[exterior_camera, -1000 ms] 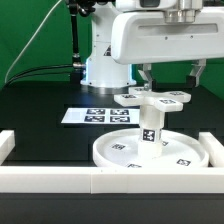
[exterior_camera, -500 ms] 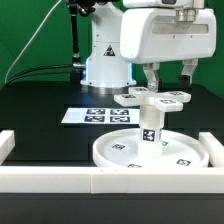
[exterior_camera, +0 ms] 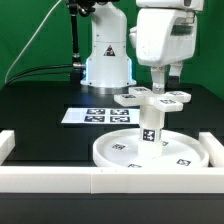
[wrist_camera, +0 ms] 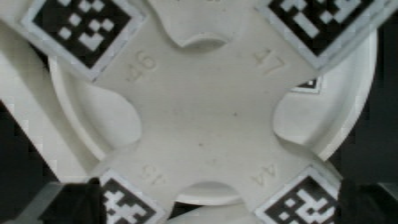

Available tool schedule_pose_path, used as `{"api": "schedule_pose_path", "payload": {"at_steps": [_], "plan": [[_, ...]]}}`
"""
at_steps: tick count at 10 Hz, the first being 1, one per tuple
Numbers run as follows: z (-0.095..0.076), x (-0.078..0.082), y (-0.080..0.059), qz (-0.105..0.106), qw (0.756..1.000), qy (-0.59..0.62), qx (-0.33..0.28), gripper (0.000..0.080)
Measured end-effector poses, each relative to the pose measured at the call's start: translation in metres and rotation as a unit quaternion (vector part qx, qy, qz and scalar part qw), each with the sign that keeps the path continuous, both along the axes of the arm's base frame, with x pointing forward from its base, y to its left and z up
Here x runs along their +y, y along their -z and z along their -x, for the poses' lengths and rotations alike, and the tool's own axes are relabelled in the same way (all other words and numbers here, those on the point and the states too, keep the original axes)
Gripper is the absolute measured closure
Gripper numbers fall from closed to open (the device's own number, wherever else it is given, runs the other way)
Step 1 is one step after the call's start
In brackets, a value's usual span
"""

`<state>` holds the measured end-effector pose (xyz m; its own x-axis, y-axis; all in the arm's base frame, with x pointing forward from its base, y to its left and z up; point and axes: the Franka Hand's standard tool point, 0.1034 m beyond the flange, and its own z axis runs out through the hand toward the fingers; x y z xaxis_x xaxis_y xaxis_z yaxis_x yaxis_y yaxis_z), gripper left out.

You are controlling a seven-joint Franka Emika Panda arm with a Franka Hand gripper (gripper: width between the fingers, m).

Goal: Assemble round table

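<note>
Black tabletop carries the white rimmed disc (exterior_camera: 150, 150) near the border wall (exterior_camera: 60, 180), tagged leg (exterior_camera: 151, 122) upright at its centre, cross-shaped base (exterior_camera: 155, 97) on top; gripper (exterior_camera: 162, 82) jaws open

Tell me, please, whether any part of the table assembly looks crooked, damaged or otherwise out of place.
Nothing stands out. The leg stands upright at the middle of the round disc, the cross-shaped base sits level on top of it, and the gripper hangs just above. No part shows damage.
</note>
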<state>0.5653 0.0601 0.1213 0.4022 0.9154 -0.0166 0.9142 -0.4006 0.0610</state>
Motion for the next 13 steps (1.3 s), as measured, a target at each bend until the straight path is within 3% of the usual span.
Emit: {"api": "schedule_pose_path", "payload": {"at_steps": [4,9,13], "plan": [[0.0,-0.002,0.001,0.003,1.0,-0.019,0.001,0.015],[0.0,-0.023,0.006,0.006,1.0,0.006,0.005,0.015],[0.003,-0.019,0.015,0.006,0.999,0.035,0.011,0.015]]}}
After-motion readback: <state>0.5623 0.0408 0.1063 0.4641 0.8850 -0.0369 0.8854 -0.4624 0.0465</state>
